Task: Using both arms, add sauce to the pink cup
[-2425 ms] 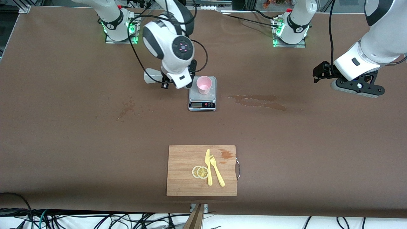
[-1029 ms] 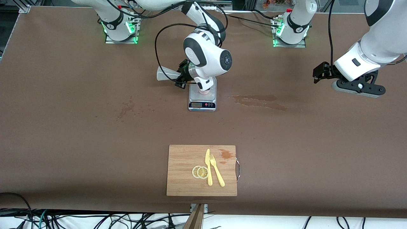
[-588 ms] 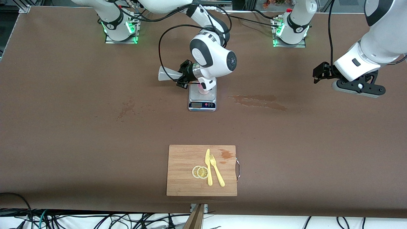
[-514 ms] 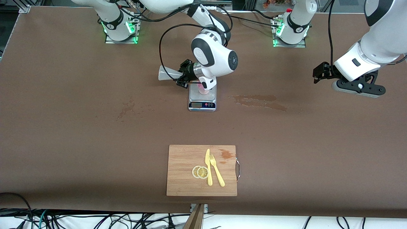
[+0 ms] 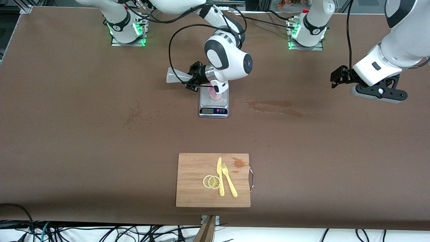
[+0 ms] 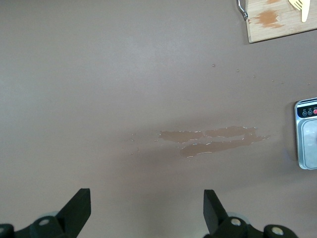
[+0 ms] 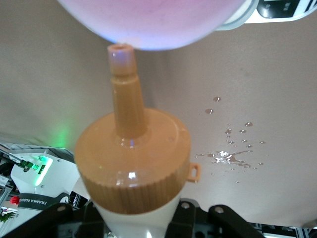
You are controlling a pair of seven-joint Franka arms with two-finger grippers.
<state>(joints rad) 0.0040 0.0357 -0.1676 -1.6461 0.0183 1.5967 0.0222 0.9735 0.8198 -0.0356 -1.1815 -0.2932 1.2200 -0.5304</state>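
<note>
Item: translucent whitish squeeze bottle with a ribbed orange screw cap and tapered orange nozzle (image 7: 130,148), a small loop tab on the cap's rim. Tipped near horizontal above the table, whitish body (image 5: 176,76) pointing to 9 o'clock of the scale, nozzle at the rim of the light pink tapered plastic cup (image 5: 215,95).

Cup stands on the silver kitchen scale (image 5: 213,107), mostly hidden by the right arm's wrist.

Right gripper (image 5: 194,79): fingers clamped on the bottle.

Left gripper (image 6: 146,210): fingers spread wide, holding nothing, waiting above the brown table (image 5: 67,134) toward the left arm's end, at 3 o'clock of a wet brown spill (image 6: 215,140).
</note>
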